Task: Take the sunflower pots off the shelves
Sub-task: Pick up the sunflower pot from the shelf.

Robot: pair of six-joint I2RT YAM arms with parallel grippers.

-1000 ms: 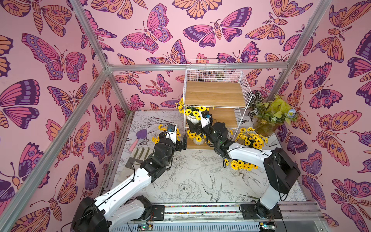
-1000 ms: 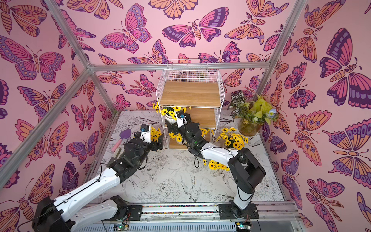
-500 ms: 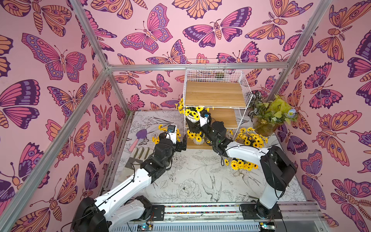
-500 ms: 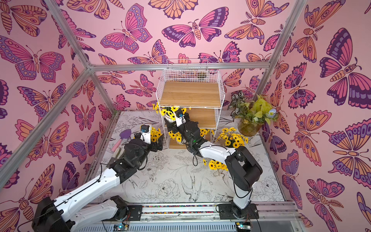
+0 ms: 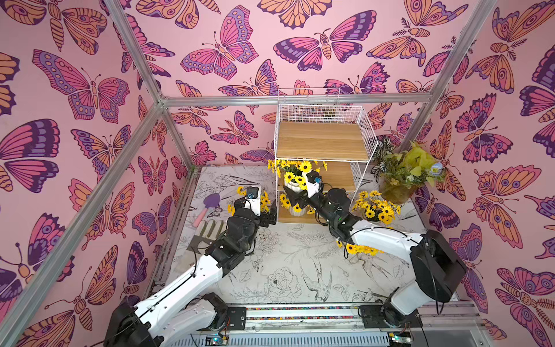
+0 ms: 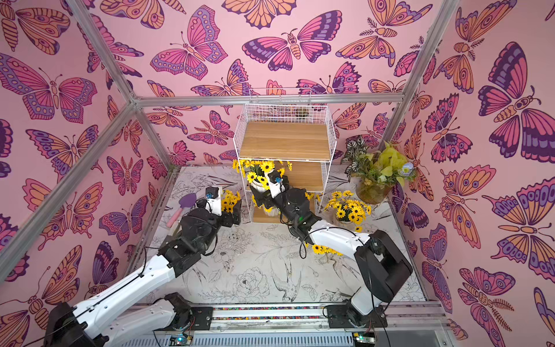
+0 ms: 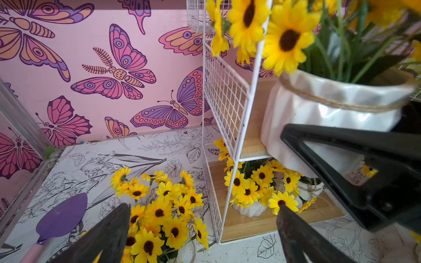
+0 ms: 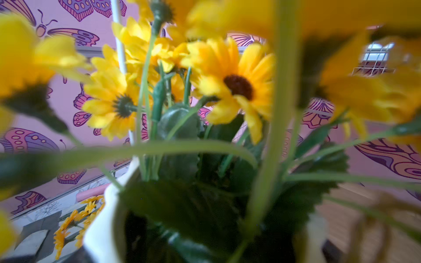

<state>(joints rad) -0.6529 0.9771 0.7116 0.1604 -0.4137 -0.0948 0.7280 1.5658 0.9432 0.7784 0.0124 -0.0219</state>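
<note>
The shelves (image 5: 321, 141) (image 6: 285, 139) stand at the back, and their top board is bare. On the front left of the middle board a white sunflower pot (image 5: 295, 187) (image 7: 330, 118) leans out past the board's edge, blurred. My right gripper (image 5: 292, 193) (image 6: 259, 193) is shut on it, with one black finger (image 7: 341, 145) lying along its side. Another sunflower pot (image 5: 295, 210) (image 7: 250, 209) sits on the bottom board. My left gripper (image 5: 268, 214) (image 7: 202, 208) hangs open beside the rack's left post, above a sunflower pot (image 5: 264, 199) (image 7: 164, 211) on the table.
Right of the rack a sunflower pot (image 5: 375, 207) stands on the table, and a bunch of sunflowers (image 5: 360, 248) shows under my right forearm. A brownish pot of leafy foliage (image 5: 399, 180) fills the back right corner. A purple trowel (image 5: 210, 201) lies at the left.
My right arm's elbow and base link have swung right, away from the rack, with the gripper staying at the middle-shelf pot. The left arm has moved slightly.
</note>
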